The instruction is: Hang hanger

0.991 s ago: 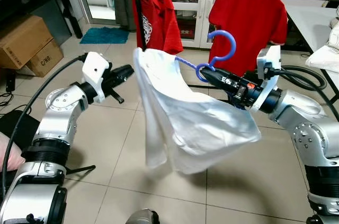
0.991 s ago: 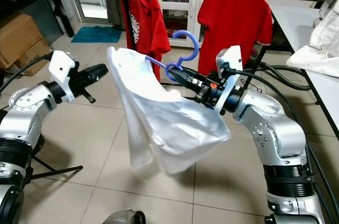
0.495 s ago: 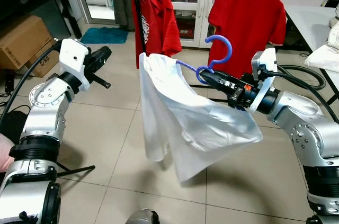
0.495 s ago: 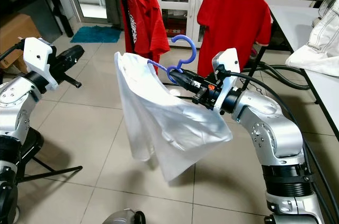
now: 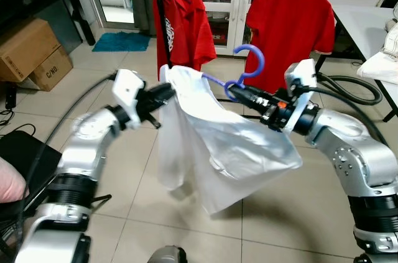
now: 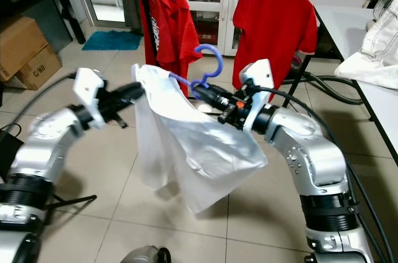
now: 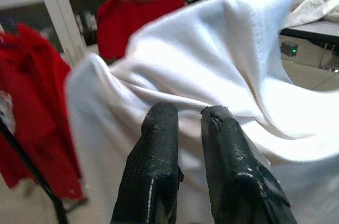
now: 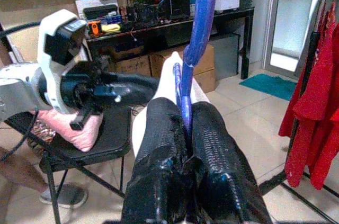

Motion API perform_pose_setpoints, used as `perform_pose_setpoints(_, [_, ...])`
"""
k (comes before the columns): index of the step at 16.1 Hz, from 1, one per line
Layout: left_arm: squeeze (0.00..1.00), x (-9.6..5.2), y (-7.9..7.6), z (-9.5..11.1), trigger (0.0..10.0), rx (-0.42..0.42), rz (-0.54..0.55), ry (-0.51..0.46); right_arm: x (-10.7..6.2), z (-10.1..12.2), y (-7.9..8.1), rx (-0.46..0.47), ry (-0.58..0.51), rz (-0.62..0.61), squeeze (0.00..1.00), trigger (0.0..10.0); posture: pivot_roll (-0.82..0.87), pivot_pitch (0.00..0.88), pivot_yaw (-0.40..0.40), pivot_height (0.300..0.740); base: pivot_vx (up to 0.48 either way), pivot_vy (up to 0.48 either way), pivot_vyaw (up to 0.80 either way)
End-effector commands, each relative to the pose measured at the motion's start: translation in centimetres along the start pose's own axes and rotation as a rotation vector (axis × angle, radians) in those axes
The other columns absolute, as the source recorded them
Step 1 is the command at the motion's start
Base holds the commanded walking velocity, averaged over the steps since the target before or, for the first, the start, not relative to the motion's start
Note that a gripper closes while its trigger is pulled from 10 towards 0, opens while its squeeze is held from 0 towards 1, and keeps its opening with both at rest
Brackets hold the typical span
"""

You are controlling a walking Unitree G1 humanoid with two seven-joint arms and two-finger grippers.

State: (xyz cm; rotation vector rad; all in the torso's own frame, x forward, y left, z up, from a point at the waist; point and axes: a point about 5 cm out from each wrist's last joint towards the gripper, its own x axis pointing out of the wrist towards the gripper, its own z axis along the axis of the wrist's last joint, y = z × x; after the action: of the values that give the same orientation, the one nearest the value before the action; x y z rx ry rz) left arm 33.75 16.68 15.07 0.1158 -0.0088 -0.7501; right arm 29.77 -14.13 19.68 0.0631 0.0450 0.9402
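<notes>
A blue plastic hanger [image 5: 247, 67] carries a white shirt [image 5: 214, 145] that hangs in the air between my arms. My right gripper [image 5: 239, 93] is shut on the hanger's neck just below the hook; in the right wrist view its fingers [image 8: 159, 128] clamp the blue hanger [image 8: 201, 17]. My left gripper [image 5: 166, 92] is slightly open, with its tips against the shirt's left shoulder and nothing held. In the left wrist view its two black fingers [image 7: 156, 144] sit close together in front of the white shirt [image 7: 212, 60].
Behind the shirt stands a black rack pole [image 5: 163, 27] with a red shirt [image 5: 183, 23]; a second red shirt [image 5: 289, 20] hangs on a blue hanger to the right. Cardboard boxes [image 5: 31, 51] at far left, a chair with a pink cushion [image 5: 9, 185] near left, a white table [image 5: 373, 27] at right.
My left arm swung out to the left, then came back in until its gripper touches the shirt's left shoulder. The right gripper has carried the hanger and shirt slightly left.
</notes>
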Motion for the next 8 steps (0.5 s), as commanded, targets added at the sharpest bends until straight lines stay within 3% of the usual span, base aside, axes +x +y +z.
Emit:
perform_pose_setpoints(1, [1.0, 0.6, -0.4, 0.6, 10.0, -0.024, -0.007, -0.01, 0.4, 1.1, 0.5, -0.052, -0.04, 0.027, 0.0, 10.0, -0.02, 0.0, 0.082, 0.74, 0.0, 0.0, 0.0])
perform_pose_setpoints(3, [1.0, 1.5, -1.5, 0.6, 10.0, -0.025, 0.015, 0.004, 0.6, 1.0, 0.7, -0.053, -0.036, 0.039, 0.0, 10.0, -0.02, 0.0, 0.084, 0.74, 0.0, 0.0, 0.0])
perform_pose_setpoints(8, [1.0, 1.9, -2.1, 1.3, 10.0, 0.061, 0.098, 0.014, 0.7, 1.0, -0.2, -0.094, -0.017, -0.036, 0.0, 10.0, -0.02, 0.0, 0.075, 0.74, 0.0, 0.0, 0.0])
